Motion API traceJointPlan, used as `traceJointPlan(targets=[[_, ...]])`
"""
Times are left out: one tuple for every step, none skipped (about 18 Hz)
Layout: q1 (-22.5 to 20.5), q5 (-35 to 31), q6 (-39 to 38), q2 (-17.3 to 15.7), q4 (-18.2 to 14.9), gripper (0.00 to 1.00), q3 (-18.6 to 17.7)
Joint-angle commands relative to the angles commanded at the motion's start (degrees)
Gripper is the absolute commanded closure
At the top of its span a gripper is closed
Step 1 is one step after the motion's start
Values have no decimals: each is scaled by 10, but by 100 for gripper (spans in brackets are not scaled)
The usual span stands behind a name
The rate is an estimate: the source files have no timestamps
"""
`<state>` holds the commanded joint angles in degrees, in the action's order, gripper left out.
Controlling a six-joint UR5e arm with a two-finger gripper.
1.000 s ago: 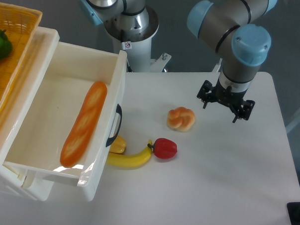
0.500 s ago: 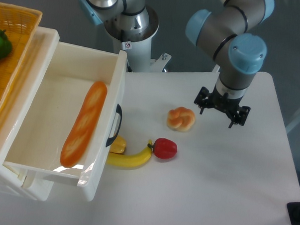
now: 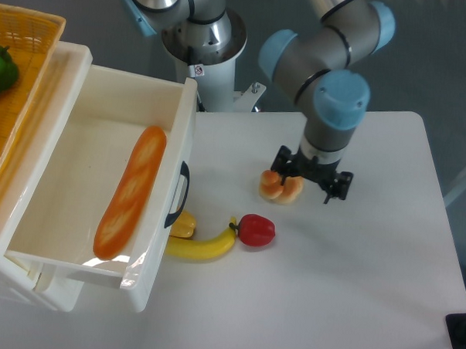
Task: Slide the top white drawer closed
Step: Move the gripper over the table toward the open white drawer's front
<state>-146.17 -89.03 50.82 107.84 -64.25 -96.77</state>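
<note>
- The white table (image 3: pixel 366 304) carries everything else.
- The top white drawer (image 3: pixel 87 149) stands pulled far out at the left, its black curved handle (image 3: pixel 178 195) facing the table's middle.
- A baguette (image 3: pixel 130 192) lies lengthwise inside the drawer.
- The gripper (image 3: pixel 310 179) hangs near the table's middle, right above a bread roll (image 3: pixel 279 188), partly hiding it; its fingers are spread and hold nothing.
- A banana (image 3: pixel 203 247) lies below the handle, touching a red pepper (image 3: pixel 255 229).
- A yellow pepper (image 3: pixel 183 225) sits partly under the drawer front.
</note>
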Motion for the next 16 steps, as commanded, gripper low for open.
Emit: traceJointPlan(targets=[[6,2,-11,1,0,6,4],[12,7,-18,0,-2,17,7],[25,18,-31,0,-3,31,8],[32,34,-52,-1,-10,42,6],[34,47,-75,-2,-19,60,7],[34,64,-88,-3,-25,75,8],[33,82,-90,-4,-27,88,10],[29,93,-91,-5,-33,98,18],[29,96,-92,-5,-53,100,32],[29,99,-92,-4,-79,100,48],[29,104,-92,-4,-109,100,63],[28,114,-91,-4,-139,100,72],[27,130,-91,-5,-169,100,77],[26,149,-91,-6,-192,100,79],[24,164,-92,-8,-209,100,82],[24,177,-92,-9,-218,100,82]])
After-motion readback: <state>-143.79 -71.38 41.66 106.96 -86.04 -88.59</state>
